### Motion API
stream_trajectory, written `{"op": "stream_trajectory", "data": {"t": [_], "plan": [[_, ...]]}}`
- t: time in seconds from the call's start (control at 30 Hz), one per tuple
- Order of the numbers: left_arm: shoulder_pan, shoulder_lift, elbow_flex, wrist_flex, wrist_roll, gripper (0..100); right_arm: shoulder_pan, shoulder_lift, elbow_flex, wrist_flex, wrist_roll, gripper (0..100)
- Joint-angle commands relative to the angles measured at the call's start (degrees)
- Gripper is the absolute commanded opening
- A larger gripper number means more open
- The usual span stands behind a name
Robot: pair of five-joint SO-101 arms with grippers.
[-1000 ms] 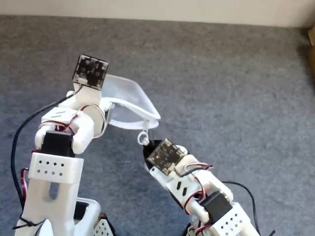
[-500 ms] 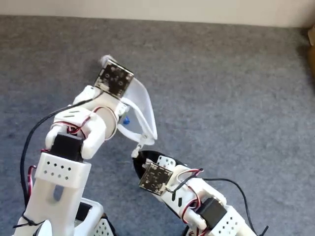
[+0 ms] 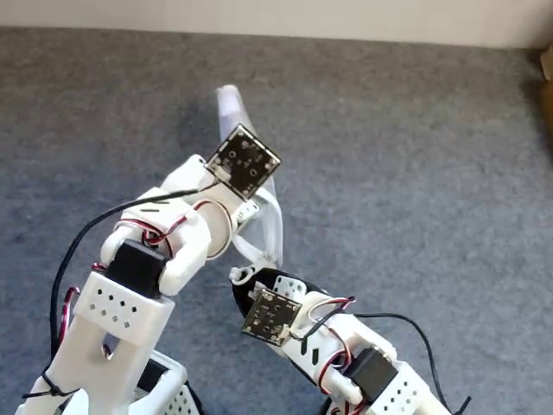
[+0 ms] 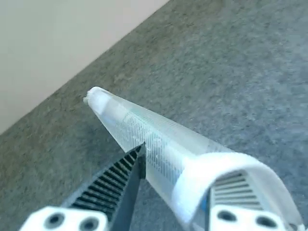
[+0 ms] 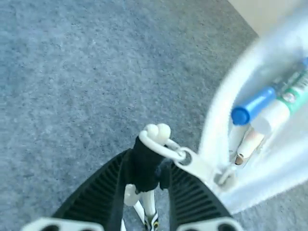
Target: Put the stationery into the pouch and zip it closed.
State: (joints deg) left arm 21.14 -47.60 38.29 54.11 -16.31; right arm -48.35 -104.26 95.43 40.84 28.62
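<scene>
Right gripper (image 5: 144, 161) is closed tight on the zipper pull (image 5: 156, 139), while the left gripper (image 4: 185, 168) pinches the pouch (image 4: 159, 139) between its fingers and holds it on edge, apparently raised off the carpet (image 4: 250, 57). Pens (image 5: 252, 108) lie inside (ends close to the open mouth, so they could snag the slider). Draw the pull straight along the zipper line against the left gripper's brace, without twisting.

The left hand (image 4: 178, 166) has swung the pouch (image 3: 270, 223) rightward, turning it edge-on.

One pouch (image 3: 232, 111), one zip pull (image 5: 159, 139), at least three pens (image 5: 253, 109) inside.
</scene>
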Motion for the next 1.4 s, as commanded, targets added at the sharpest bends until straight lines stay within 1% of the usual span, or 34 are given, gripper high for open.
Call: {"op": "stream_trajectory", "data": {"t": [0.0, 0.17, 0.3, 0.57, 0.67, 0.8, 0.9, 1.17, 1.27, 1.37], "plan": [[4.62, -1.01, -3.21, -1.67, -0.35, 22, -1.01, -1.01, 0.22, -1.27, 0.88, 0.5], [8.04, -1.01, -3.38, -2.11, -0.44, 22, -1.1, -1.01, 0.22, -1.27, 0.88, 0.5], [10.07, -0.92, -2.95, -4.04, -0.44, 22, -1.1, -1.01, 0.22, -1.27, 0.88, 0.5], [11.21, -1.36, -3.21, -4.48, -0.62, 22, -1.1, -1.01, 0.22, -1.27, 0.88, 0.5], [11.21, -1.36, -3.12, -4.31, -4.04, 22, -1.01, -1.01, 0.22, -1.27, 0.88, 0.5], [10.68, -1.45, -3.03, -4.22, -5.98, 22, -0.84, -1.01, 0.13, -1.27, 0.88, 0.5], [9.71, -1.54, -4.35, -2.55, -6.42, 22, -0.84, -1.01, 0.13, -1.27, 0.88, 0.5], [9.19, -1.54, -11.38, 5.98, -6.33, 22, -0.4, -1.01, -0.22, -1.19, 0.44, 0.5], [7.78, -1.54, -14.11, 9.41, -6.24, 22, 1.45, -1.01, -0.22, -1.01, 0.26, 0.5], [5.85, -1.54, -16.22, 11.96, -6.33, 22, 4.0, -1.01, -0.48, -1.01, -3.16, 0.5]]}}
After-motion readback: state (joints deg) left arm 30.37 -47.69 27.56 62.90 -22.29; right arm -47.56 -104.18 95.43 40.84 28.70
